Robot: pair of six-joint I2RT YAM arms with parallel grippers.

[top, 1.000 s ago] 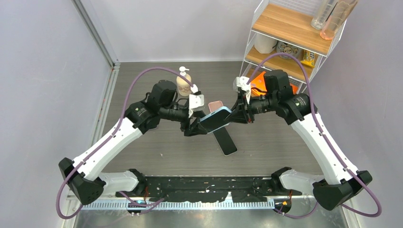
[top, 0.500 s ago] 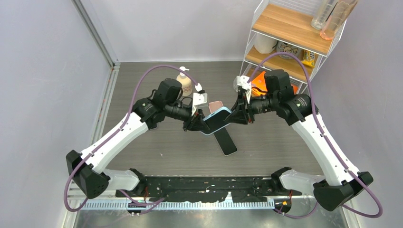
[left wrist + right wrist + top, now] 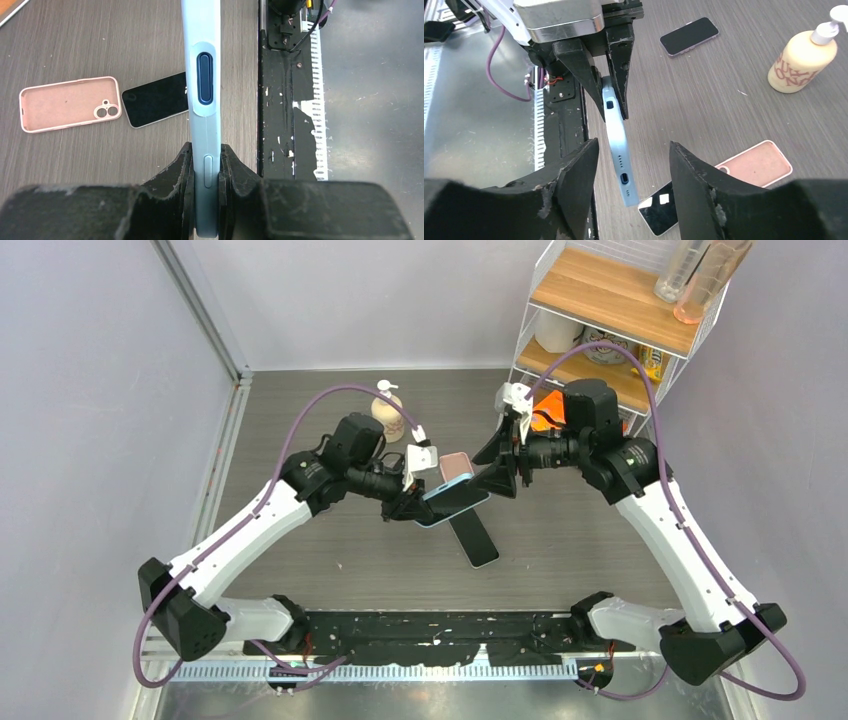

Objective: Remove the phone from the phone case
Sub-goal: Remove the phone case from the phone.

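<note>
Top view
- L gripper [image 3: 415,502]: clenching on blue-cased phone [image 3: 455,500], holding it up off table [image 3: 570,560].
- R gripper [image 3: 497,478]: gaping, hovering at the far end of blue-cased phone, opposite L jaws.
- Between/under jaws: pink case [image 3: 457,465] peeking out behind blue-cased phone; loose dark phone [image 3: 474,537] lying flat below it.
- Behind L gripper: lotion btl [image 3: 387,412] standing upright.

L wrist view
- L fingers [image 3: 182,167]: pinching front & back of blue-cased phone [image 3: 204,75], its edge facing cam, long side btn sitting just past fingertips.
- Beyond jaws, left side: pink case [image 3: 65,102] lying hollow side up, loose dark phone [image 3: 155,99] just beside it.

R wrist view
- R fingers [image 3: 574,170]: standing apart either side of the port end of blue-cased phone [image 3: 619,160], gaps showing both sides, gripping nothing.
- Straight ahead of R jaws: L gripper [image 3: 613,112] clamping the opposite end.
- Right of R jaws: pink case [image 3: 756,162] lying on table; lotion btl [image 3: 801,60] standing farther off.
</note>
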